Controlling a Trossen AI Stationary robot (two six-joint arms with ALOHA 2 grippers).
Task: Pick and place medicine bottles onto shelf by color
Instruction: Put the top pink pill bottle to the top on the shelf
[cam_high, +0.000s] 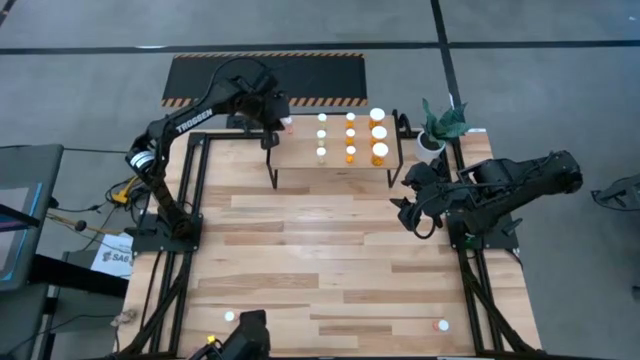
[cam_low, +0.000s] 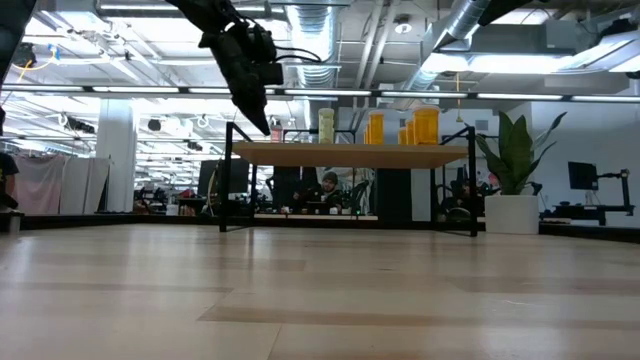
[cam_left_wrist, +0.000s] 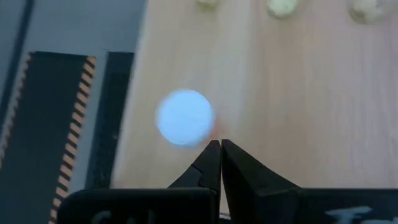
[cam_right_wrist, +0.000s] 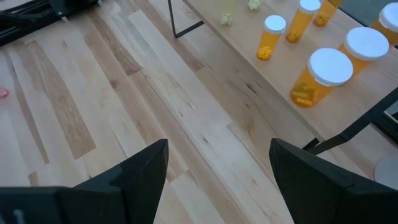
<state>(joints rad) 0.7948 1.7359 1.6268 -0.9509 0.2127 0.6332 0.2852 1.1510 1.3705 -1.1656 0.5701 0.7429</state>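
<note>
Bottle (cam_left_wrist: 185, 117) on shelf (cam_high: 300, 160): probably light, rigid, slick, tippy; best gripped mid-body. Left gripper (cam_left_wrist: 221, 147) shut, empty, beside its cap. Right gripper (cam_right_wrist: 217, 165) wide, empty.

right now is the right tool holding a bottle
No, the right tool is open and empty over bare table, apart from the orange bottles on the shelf.

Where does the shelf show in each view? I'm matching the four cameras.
High view: shelf at the table's far edge, centre.
Low view: raised board across the middle, on black legs.
Left wrist view: its pale wood fills most of the picture.
Right wrist view: upper right.
Shared landmark: the bottles standing on it.
</note>
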